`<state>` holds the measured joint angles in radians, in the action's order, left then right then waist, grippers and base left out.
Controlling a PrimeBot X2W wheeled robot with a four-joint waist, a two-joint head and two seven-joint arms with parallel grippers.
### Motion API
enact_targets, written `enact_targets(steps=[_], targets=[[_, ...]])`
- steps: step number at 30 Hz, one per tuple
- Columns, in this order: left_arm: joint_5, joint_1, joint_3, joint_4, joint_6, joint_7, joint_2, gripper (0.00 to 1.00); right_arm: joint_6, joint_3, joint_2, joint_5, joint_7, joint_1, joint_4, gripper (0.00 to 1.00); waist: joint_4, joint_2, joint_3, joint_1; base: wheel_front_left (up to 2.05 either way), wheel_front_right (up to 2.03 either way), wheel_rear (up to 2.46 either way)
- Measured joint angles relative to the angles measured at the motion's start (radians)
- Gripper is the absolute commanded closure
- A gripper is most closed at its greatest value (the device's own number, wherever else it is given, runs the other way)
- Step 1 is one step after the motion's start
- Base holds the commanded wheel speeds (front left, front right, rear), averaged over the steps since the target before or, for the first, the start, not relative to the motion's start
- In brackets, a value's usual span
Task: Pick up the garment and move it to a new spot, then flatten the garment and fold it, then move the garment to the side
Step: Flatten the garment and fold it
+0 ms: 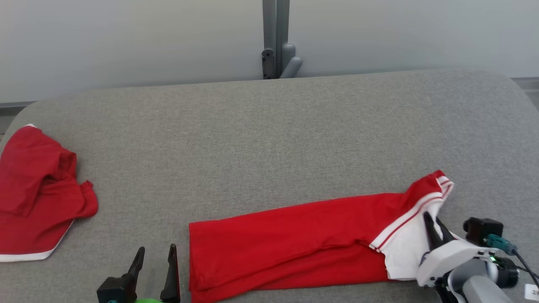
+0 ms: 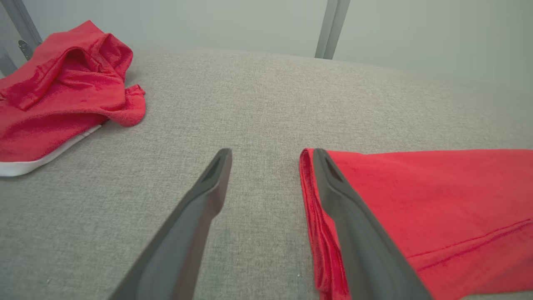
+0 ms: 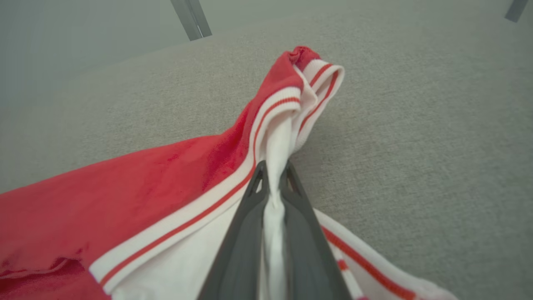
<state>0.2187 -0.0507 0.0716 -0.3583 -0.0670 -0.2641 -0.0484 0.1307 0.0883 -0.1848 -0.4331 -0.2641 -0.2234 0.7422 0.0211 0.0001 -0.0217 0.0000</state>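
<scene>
Left gripper [image 1: 156, 248]: low at the lower left of the head view, pointing up and away.
Left jaws: spread wide, holding nothing.
Left fingers [image 2: 195, 216]: long, dark, tapering to narrow tips, slightly fanned outward.
Left wrist [image 1: 116, 290]: dark block at the finger bases, cut by the bottom edge.
Right gripper [image 1: 430, 225]: at the lower right of the head view, angled up and leftward.
Right jaws: pressed together on a white fold of the garment [image 3: 277, 137].
Right fingers [image 3: 245, 241]: dark, meeting at the tips, thin strip of cloth squeezed between.
Right wrist [image 1: 448, 256]: white housing, tilted, black camera block [image 1: 482, 229] behind, small green light lit.
Right forearm [image 1: 480, 290]: grey, leaving at the bottom edge.
</scene>
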Motion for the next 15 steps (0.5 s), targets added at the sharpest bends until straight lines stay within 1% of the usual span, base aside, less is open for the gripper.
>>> enact_targets(steps=[4, 7, 11, 13, 15], targets=[[0.007, 0.002, 0.015, -0.004, 0.005, 0.0, 0.0, 0.0, 0.0, 0.147, 0.008, -0.039, 0.0, 0.015, -0.145, 1.0, -0.033, 0.0, -0.005, 0.0, 0.0, 0.0, 0.0], [0.007, 0.002, 0.022, -0.008, 0.005, 0.0, 0.0, 0.0, 0.0, 0.283, 0.008, -0.08, 0.006, 0.026, -0.234, 1.0, -0.04, 0.0, -0.006, 0.0, 0.0, 0.0, 0.0], [0.009, 0.001, 0.026, -0.017, 0.005, 0.0, 0.0, 0.0, 0.0, 0.442, 0.005, -0.143, 0.054, 0.035, -0.332, 1.0, -0.023, 0.0, -0.001, 0.0, 0.0, 0.0, 0.0], [0.012, 0.0, 0.028, -0.018, 0.005, 0.0, 0.0, 0.0, 0.0, 0.494, 0.015, -0.178, 0.069, 0.034, -0.362, 1.0, -0.007, 0.0, 0.003, 0.0, 0.0, 0.0, 0.0], [0.012, 0.0, 0.034, -0.022, 0.005, 0.0, 0.0, 0.0, 0.0, 0.542, 0.024, -0.188, 0.078, 0.022, -0.372, 1.0, 0.011, 0.0, 0.006, 0.0, 0.0, 0.0, 0.0]])
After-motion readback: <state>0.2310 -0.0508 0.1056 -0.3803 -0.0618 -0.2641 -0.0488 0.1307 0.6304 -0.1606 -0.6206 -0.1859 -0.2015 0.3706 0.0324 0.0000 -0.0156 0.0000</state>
